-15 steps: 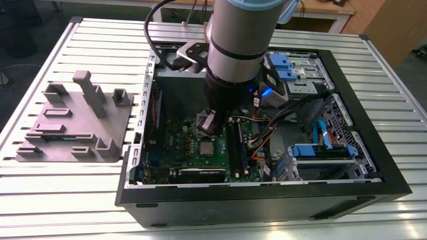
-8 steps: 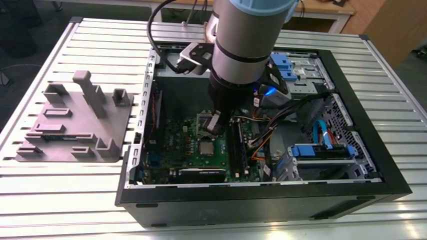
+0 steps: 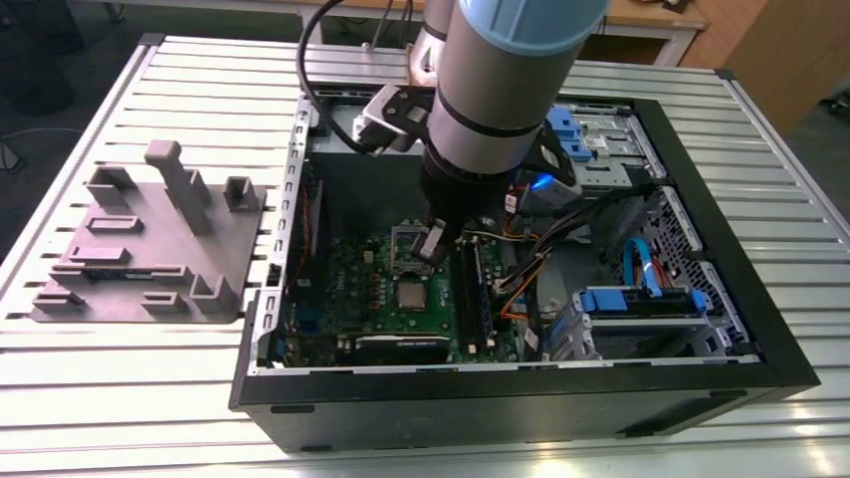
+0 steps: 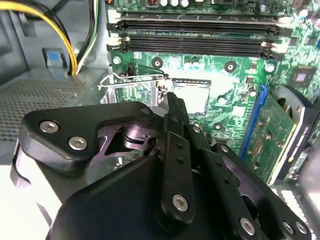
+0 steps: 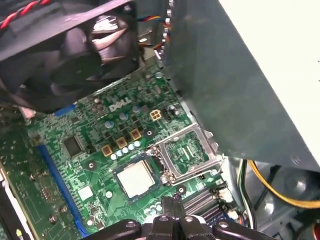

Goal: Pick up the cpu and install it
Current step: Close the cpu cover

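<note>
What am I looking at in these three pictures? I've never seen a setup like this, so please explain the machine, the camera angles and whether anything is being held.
A single robot arm reaches down into an open computer case that lies on a slatted metal table. The exterior view looks from off the arm; both wrist views ride on the arm and look down past the black gripper at the green motherboard. The cpu, a small silver square, already sits in its socket, with the metal socket bracket flipped open beside it. The gripper hovers just above and appears to hold nothing. A gray parts holder lies at the exterior view's left.
</note>
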Tool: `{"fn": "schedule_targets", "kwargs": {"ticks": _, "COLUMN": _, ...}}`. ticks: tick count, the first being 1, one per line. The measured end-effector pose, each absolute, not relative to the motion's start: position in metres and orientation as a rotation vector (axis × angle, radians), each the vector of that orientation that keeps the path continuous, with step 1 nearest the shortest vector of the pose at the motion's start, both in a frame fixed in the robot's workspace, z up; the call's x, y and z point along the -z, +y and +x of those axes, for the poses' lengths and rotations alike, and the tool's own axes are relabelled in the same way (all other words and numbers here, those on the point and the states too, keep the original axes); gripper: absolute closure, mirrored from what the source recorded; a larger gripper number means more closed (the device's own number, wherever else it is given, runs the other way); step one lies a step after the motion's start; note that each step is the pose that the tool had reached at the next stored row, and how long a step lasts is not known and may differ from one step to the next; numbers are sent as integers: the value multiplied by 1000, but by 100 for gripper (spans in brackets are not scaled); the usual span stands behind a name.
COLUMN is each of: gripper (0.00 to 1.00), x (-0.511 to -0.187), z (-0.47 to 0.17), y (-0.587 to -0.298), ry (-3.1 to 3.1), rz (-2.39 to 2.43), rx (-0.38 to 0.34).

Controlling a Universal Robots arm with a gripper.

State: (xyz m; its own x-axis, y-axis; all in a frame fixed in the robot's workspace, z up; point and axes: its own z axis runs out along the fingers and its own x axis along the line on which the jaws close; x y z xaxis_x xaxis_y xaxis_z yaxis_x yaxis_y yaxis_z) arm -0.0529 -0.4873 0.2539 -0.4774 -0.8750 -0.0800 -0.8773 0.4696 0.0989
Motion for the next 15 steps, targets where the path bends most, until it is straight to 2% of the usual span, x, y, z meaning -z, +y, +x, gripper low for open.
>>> {"fn": "schedule_targets", "kwargs": {"ticks": 15, "gripper": 90, "x": -252, "z": -53, "y": -487, "ry": 2623, "rz": -1692, "rx": -198}}
